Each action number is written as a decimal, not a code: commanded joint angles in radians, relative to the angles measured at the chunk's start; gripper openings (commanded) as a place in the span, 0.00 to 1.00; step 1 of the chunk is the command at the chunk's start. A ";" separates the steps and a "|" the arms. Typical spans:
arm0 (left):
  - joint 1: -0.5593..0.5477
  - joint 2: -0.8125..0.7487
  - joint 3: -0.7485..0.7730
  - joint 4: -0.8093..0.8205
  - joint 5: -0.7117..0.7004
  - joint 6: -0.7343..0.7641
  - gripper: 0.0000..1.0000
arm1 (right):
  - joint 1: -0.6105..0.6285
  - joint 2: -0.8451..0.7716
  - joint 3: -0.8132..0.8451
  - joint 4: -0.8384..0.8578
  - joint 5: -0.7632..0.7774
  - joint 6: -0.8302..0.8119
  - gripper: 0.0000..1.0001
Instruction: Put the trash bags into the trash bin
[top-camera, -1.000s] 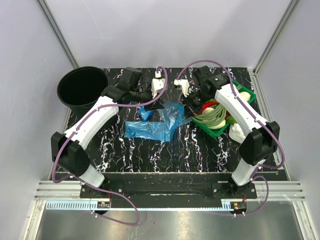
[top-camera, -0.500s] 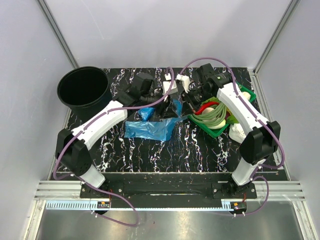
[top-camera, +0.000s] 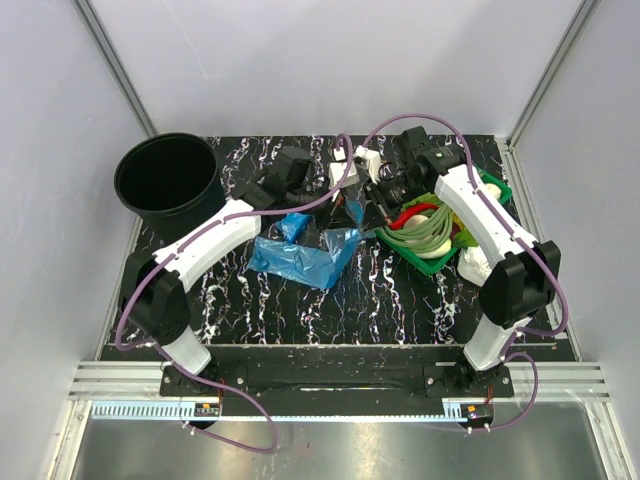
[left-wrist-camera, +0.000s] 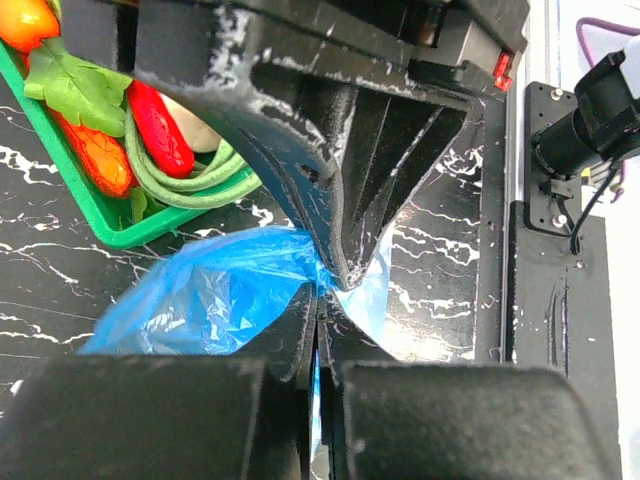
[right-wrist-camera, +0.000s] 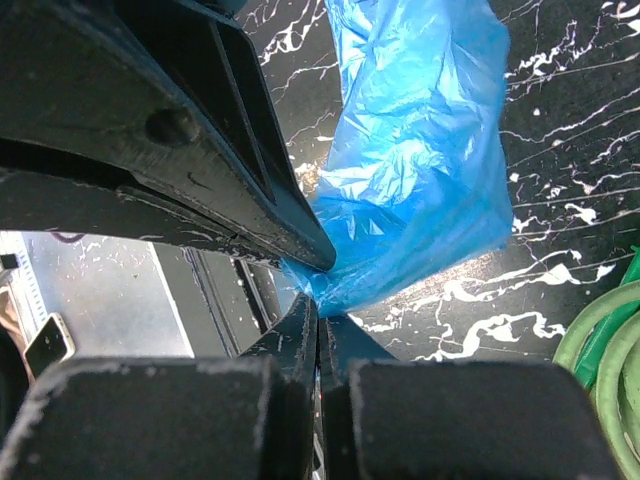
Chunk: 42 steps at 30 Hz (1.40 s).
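A large blue trash bag (top-camera: 300, 258) lies crumpled mid-table, its right corner pulled up. A small blue wad (top-camera: 292, 225) lies just behind it. My left gripper (top-camera: 347, 207) and right gripper (top-camera: 372, 205) meet tip to tip over that raised corner. In the left wrist view my left gripper (left-wrist-camera: 320, 310) is shut on the blue film (left-wrist-camera: 220, 295). In the right wrist view my right gripper (right-wrist-camera: 318, 320) is shut on the same bag (right-wrist-camera: 420, 170). The black trash bin (top-camera: 167, 178) stands at the far left, open, with no bag showing inside.
A green tray (top-camera: 500, 190) of vegetables sits at the right, close behind my right arm; it also shows in the left wrist view (left-wrist-camera: 110, 235). A white plastic lump (top-camera: 472, 265) lies in front of it. Frame rails bound the table's sides.
My left arm has swung right from the table's back middle to meet the right gripper. Both now pinch the bag's right corner, which has gathered into a narrower raised fold.
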 joint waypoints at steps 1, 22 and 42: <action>0.003 -0.052 0.038 -0.029 -0.043 0.072 0.00 | -0.011 -0.025 -0.013 0.024 0.028 0.006 0.00; 0.046 -0.109 0.067 -0.165 -0.073 0.155 0.00 | -0.026 -0.065 -0.061 0.030 0.107 -0.015 0.00; 0.175 -0.176 0.153 -0.395 -0.104 0.285 0.00 | -0.063 -0.080 -0.036 0.055 0.315 0.040 0.00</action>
